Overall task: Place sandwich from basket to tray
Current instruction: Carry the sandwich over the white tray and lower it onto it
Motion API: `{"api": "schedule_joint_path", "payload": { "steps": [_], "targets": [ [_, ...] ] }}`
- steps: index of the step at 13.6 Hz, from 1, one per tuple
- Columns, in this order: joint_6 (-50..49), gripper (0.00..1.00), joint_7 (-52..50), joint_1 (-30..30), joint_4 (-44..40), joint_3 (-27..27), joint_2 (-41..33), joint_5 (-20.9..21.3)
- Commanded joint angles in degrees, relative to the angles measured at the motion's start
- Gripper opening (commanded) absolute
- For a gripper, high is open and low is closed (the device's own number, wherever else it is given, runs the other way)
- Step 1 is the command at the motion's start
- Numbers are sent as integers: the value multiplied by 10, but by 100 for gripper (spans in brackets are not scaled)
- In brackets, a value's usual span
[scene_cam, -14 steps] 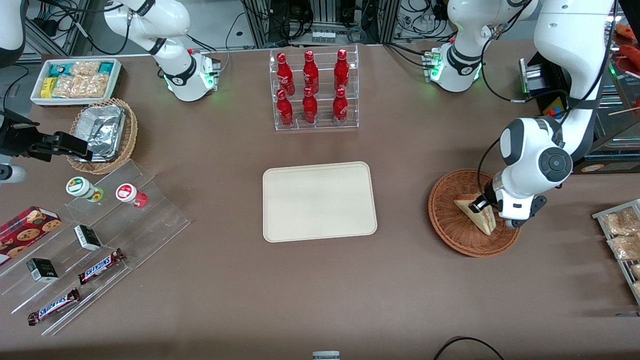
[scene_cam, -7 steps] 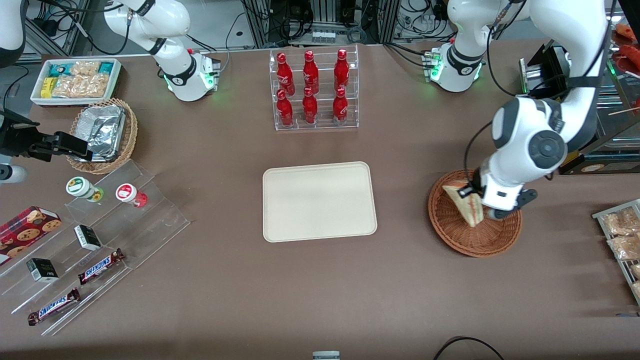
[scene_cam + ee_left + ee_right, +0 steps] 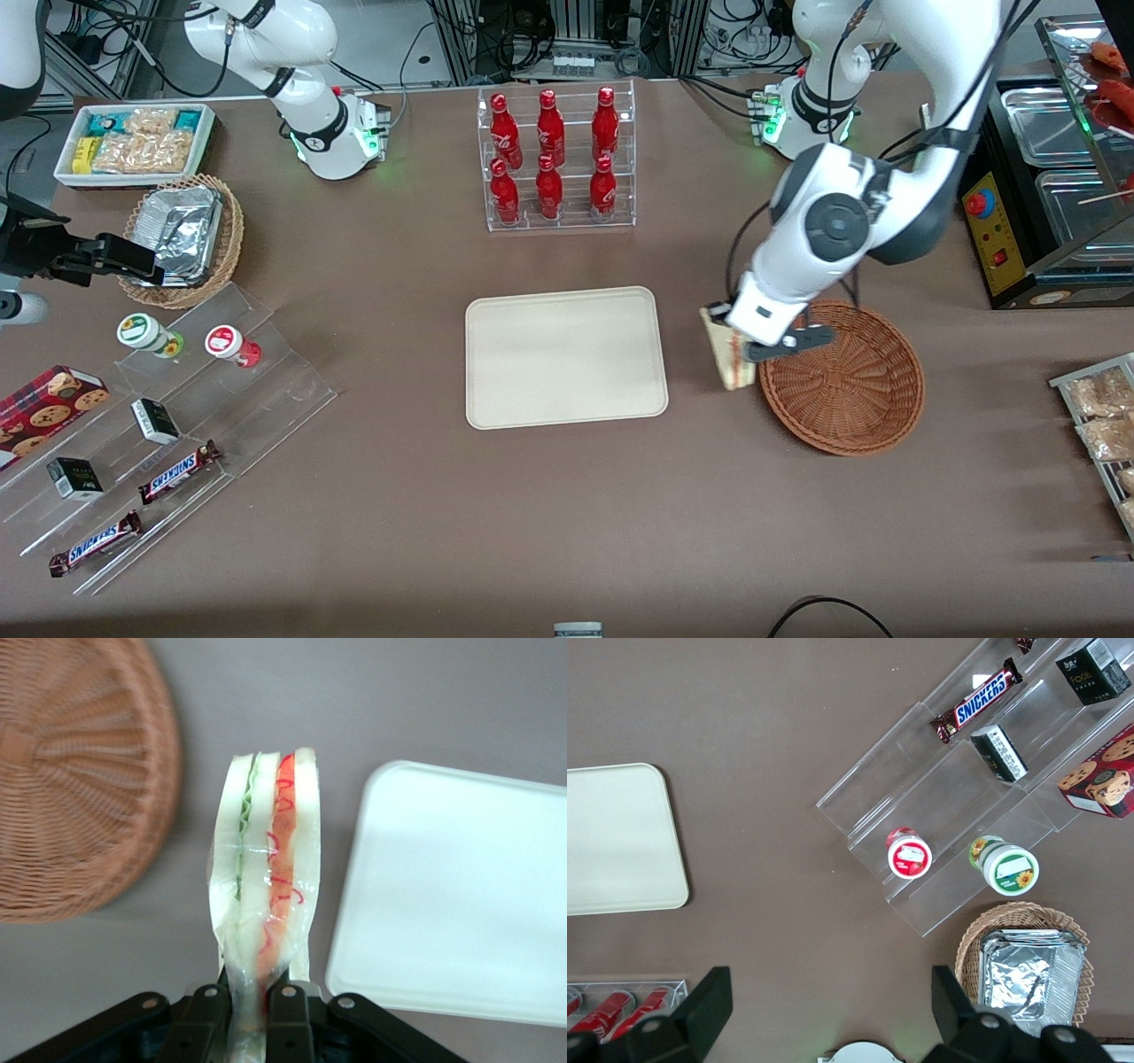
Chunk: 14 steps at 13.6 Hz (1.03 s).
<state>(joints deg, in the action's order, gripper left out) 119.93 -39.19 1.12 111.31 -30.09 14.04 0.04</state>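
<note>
My left gripper [image 3: 733, 330] [image 3: 252, 997] is shut on the sandwich [image 3: 728, 353] [image 3: 266, 868], a wrapped wedge with green, white and red layers hanging point-down from the fingers. It hovers above the bare table between the reddish-brown woven basket [image 3: 842, 379] [image 3: 71, 780] and the cream tray [image 3: 565, 356] [image 3: 461, 895], just off the basket's rim. The basket holds nothing. Nothing lies on the tray, which also shows in the right wrist view [image 3: 616, 837].
A clear rack of red bottles [image 3: 555, 158] stands farther from the front camera than the tray. Toward the parked arm's end are a foil-lined basket [image 3: 182, 239], a white snack bin [image 3: 135, 142] and acrylic steps with snack bars [image 3: 177, 474]. A rack of pastries [image 3: 1103, 421] sits at the working arm's end.
The gripper has lifted the sandwich out of the basket and carried it sideways over the rim toward the tray. The basket now holds nothing.
</note>
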Motion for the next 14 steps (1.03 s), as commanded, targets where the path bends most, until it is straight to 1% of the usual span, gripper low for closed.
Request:
{"api": "schedule_joint_path", "payload": {
  "steps": [1,2,4,6,8,10,11,13,14],
  "targets": [
    [-13,0,-27,-14,-59,-46,58,27],
    [-15,0,-60,-44,-83,-45,82,49],
    [-15,0,-123,-87,-129,-45,134,96],
    [-15,0,-156,-129,-175,-45,181,125],
    [-16,0,-195,-172,-230,-42,228,132],
    [-28,0,-231,-210,-282,-33,273,169],
    [-44,0,-256,-237,-320,-19,302,186],
    [-68,0,-263,-280,-376,15,338,191],
    [-69,0,-262,-289,-381,26,341,190]
  ]
}}
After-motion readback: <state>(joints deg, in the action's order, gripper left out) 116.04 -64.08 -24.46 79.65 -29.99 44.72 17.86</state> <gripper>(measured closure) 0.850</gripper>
